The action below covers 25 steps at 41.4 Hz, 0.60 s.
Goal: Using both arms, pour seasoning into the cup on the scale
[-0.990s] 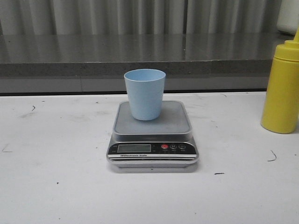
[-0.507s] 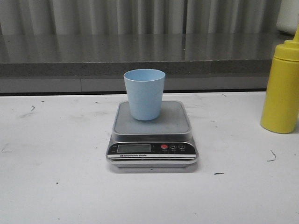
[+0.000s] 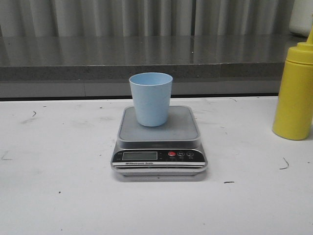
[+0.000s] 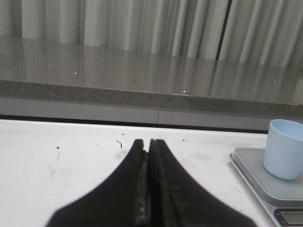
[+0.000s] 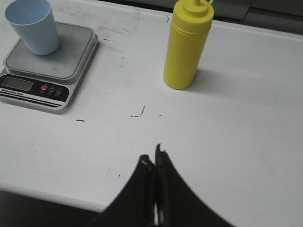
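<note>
Cup (image 3: 151,98) already on scale (image 3: 159,142), mid-bench. Bottle (image 3: 293,93) upright near right edge, untouched. Left gripper (image 4: 147,142), right gripper (image 5: 154,158): jaws closed, empty. Grasp, pour remain.

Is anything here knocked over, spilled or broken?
Nothing stands out. The cup stands upright on the scale, toward its back left rather than centred, and the yellow bottle stands upright on the table, capped. No spill shows, only small dark scuffs on the tabletop.
</note>
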Each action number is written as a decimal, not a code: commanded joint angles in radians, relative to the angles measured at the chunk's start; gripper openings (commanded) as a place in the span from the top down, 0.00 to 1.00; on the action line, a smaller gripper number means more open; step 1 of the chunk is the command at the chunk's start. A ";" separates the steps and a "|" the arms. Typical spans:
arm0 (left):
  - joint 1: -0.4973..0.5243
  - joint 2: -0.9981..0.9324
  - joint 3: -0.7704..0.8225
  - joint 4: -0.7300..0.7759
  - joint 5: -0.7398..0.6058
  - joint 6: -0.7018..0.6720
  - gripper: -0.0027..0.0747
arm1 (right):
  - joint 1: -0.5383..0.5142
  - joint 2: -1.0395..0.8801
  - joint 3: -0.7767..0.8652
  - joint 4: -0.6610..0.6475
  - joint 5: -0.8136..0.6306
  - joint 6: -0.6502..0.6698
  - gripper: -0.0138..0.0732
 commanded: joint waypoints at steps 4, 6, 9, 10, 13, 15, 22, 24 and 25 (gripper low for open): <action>0.032 -0.018 0.022 0.007 -0.097 0.002 0.99 | -0.001 0.011 -0.030 -0.005 -0.065 -0.001 0.98; 0.037 -0.018 0.022 0.007 -0.097 0.002 0.99 | -0.001 0.011 -0.030 -0.005 -0.065 -0.001 0.98; 0.039 -0.016 0.022 0.007 -0.097 0.002 0.99 | -0.001 0.011 -0.030 -0.005 -0.065 -0.001 0.98; 0.039 -0.016 0.022 0.007 -0.097 0.002 0.99 | -0.001 0.011 -0.030 -0.005 -0.065 -0.001 0.98; 0.039 -0.016 0.022 0.007 -0.097 0.002 0.99 | -0.001 0.011 -0.030 -0.005 -0.065 -0.001 0.98; 0.039 -0.016 0.022 0.007 -0.097 0.002 0.99 | -0.001 0.011 -0.030 -0.005 -0.065 -0.001 0.98; 0.039 -0.016 0.022 0.007 -0.102 0.002 0.99 | -0.001 0.011 -0.030 -0.005 -0.065 -0.001 0.98; 0.039 -0.016 0.022 0.007 -0.103 0.019 0.99 | -0.001 0.011 -0.030 -0.005 -0.065 -0.001 0.98; 0.039 -0.016 0.022 0.007 -0.105 0.025 0.99 | -0.001 0.011 -0.030 -0.005 -0.065 -0.001 0.98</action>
